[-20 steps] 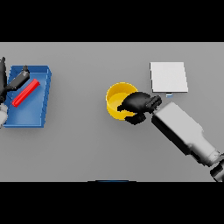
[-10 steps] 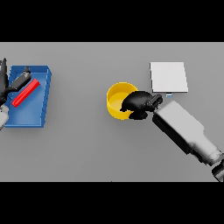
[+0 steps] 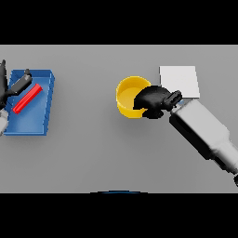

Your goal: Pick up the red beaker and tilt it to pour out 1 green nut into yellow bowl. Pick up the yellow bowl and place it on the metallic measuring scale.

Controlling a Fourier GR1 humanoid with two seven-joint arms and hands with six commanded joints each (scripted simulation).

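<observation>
The yellow bowl (image 3: 126, 95) is just left of the pale square measuring scale (image 3: 179, 81). My right hand (image 3: 154, 99) is shut on the bowl's right rim, its fingers curled over the edge, and the arm comes in from the lower right. The red beaker (image 3: 27, 98) lies tilted on its side in the blue tray (image 3: 41, 122) at the far left. My left hand (image 3: 10, 88) shows at the left edge, open, its thumb reaching over the tray's far corner close to the beaker. No green nut is visible.
The grey table stretches between the blue tray and the bowl. The scale sits near the table's far right, partly covered at its lower edge by my right hand.
My right hand and the yellow bowl have shifted a little up and to the right, toward the scale. The left hand and the red beaker have stayed put.
</observation>
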